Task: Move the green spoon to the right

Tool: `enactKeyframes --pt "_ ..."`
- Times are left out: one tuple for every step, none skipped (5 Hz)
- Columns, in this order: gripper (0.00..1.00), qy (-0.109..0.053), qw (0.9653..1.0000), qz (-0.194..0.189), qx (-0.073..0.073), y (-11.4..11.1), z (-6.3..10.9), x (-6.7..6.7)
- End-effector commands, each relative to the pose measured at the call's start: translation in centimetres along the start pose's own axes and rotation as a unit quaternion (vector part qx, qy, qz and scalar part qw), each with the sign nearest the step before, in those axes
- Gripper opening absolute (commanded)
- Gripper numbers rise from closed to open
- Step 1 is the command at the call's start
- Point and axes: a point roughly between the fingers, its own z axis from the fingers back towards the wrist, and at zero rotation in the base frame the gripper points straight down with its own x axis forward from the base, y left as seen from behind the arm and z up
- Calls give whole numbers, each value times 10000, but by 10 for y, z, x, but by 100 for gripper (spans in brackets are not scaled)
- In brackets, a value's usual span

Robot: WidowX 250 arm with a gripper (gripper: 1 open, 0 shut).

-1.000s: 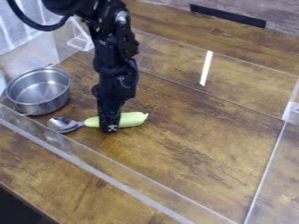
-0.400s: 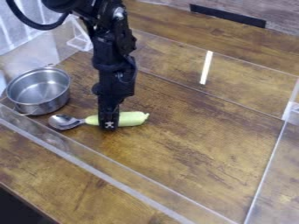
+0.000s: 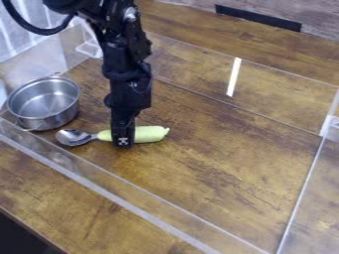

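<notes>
Camera: hand (image 3: pixel 122 142) planted on green spoon (image 3: pixel 149 134) handle.

We lose the middle of the green spoon (image 3: pixel 150 133) handle behind the claw (image 3: pixel 122 142). Claw tips too dark to separate. The arm (image 3: pixel 93 20) runs off the top edge.
</notes>
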Motion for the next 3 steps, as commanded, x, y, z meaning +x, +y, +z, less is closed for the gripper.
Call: enactKeyframes --pt "0 -201 9986 379 317 10 18 -5" --pt "0 -219 9968 705 313 8 19 -7" --pt "0 -197 9975 614 290 11 31 0"
